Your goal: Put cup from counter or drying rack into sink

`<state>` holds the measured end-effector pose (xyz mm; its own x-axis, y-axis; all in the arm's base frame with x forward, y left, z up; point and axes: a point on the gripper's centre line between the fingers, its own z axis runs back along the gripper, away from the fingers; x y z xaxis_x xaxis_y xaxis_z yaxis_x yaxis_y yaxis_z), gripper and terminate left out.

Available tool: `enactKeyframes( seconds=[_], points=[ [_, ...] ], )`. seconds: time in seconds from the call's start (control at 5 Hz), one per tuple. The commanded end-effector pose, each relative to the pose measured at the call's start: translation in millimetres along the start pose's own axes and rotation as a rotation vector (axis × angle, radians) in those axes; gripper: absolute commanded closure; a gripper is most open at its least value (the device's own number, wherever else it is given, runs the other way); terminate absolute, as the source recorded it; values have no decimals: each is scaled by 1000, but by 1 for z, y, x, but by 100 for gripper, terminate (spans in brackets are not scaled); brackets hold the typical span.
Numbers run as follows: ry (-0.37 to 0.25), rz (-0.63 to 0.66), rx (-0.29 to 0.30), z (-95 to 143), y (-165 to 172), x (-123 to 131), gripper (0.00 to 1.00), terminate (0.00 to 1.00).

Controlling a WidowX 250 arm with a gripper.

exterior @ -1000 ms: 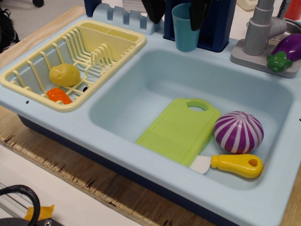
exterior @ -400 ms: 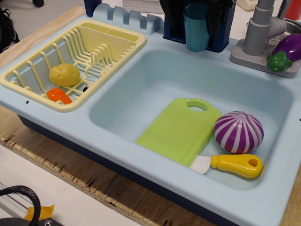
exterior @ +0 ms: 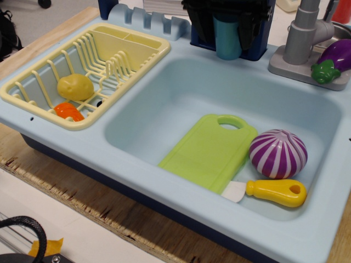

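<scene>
Cup (exterior: 227, 37) is seen only in part at the far edge of the surface, its rim and upper wall hidden behind the black gripper (exterior: 227, 27), whose fingers (exterior: 204, 24) are pressed against the cup's left and right sides, pinching it. The gripper's upper part is cut off by the top of the view. The cup's base appears to hang just above the far rim of the sink (exterior: 181, 98), though contact with the counter (exterior: 131, 159) cannot be judged. Compared with a second ago, the cup is found further right and is more covered by the gripper, which is seen lower in the view.

A green cutting board (exterior: 211, 150), a purple striped onion (exterior: 278, 153) and a yellow-handled knife (exterior: 271, 192) are lying in the sink, unchanged. In the drying rack (exterior: 131, 46) at the left edge a yellow potato (exterior: 75, 86) and an orange piece (exterior: 68, 111), hard to identify, are held. An eggplant (exterior: 335, 57) is cut off at the right edge beside the grey faucet (exterior: 301, 35).
</scene>
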<state>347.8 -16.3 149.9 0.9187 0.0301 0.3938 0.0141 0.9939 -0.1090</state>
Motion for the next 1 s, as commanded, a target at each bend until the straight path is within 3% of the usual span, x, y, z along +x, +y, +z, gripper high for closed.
enactKeyframes(
  seconds=[0.0, 0.2, 0.4, 0.8],
  points=[
    [-31, 55, 36, 20, -2, -7, 100, 0],
    [25, 102, 81, 32, -5, -18, 100, 0],
    [112, 148, 100, 34, -3, -31, 0, 0],
    [285, 260, 100, 25, 4, -70, 0, 0]
  ],
)
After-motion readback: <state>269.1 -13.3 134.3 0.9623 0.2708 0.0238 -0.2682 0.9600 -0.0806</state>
